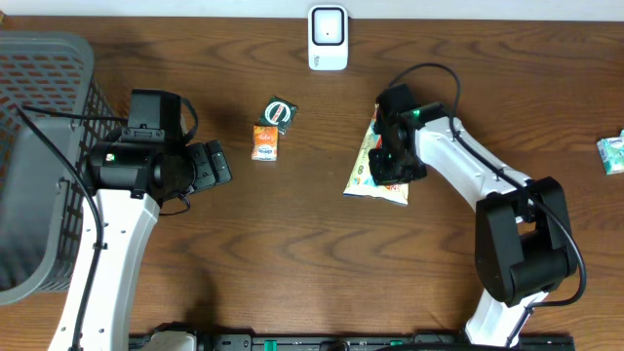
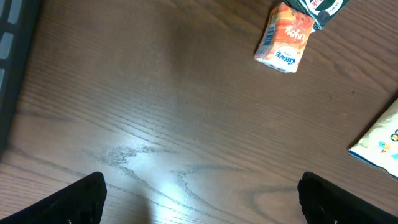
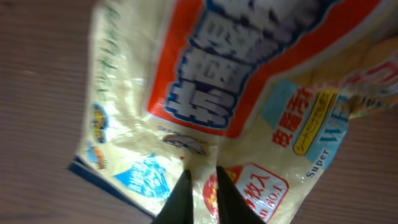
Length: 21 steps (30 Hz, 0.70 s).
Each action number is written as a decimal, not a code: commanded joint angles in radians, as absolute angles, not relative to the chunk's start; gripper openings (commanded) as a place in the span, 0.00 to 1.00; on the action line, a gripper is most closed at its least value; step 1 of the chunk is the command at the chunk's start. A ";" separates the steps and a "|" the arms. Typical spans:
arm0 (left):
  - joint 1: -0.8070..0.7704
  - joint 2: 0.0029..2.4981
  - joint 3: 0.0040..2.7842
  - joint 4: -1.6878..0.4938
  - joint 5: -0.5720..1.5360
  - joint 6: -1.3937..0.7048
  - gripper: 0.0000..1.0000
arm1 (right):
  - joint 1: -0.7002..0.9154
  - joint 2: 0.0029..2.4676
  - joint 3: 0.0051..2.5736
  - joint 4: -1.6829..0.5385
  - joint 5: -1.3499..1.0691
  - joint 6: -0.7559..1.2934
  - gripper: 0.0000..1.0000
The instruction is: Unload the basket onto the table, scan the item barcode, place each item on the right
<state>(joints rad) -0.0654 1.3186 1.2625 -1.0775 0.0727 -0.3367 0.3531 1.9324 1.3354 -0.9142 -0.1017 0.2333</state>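
The item is a pale yellow plastic packet (image 1: 366, 174) with orange and blue print, lying right of the table's centre. My right gripper (image 1: 395, 161) sits on top of it. In the right wrist view the two dark fingers (image 3: 179, 193) stand almost together, with a raised fold of the packet (image 3: 205, 68) pinched between them. My left gripper (image 1: 214, 164) hovers wide open over bare wood at the left. Its fingertips (image 2: 84, 199) stay far apart with nothing between them. A corner of the packet (image 2: 380, 140) shows at the right edge of the left wrist view. A white scanner (image 1: 329, 37) stands at the back centre.
A small orange box (image 1: 264, 142) (image 2: 285, 38) and a green-black packet (image 1: 280, 112) (image 2: 320, 9) lie between the arms. A grey mesh basket (image 1: 39, 166) fills the left side. A green pack (image 1: 612, 153) lies at the right edge.
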 commanded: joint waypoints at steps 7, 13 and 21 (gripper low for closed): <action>-0.060 1.319 1.263 -1.083 0.070 -0.335 0.98 | 0.355 1.931 1.283 -0.964 -0.062 0.247 0.01; -0.060 1.319 1.263 -1.083 0.070 -0.335 0.98 | 0.347 1.930 1.376 -1.074 -0.060 0.245 0.01; -0.060 1.319 1.263 -1.083 0.070 -0.335 0.98 | 0.329 1.930 1.578 -1.093 -0.058 0.234 0.08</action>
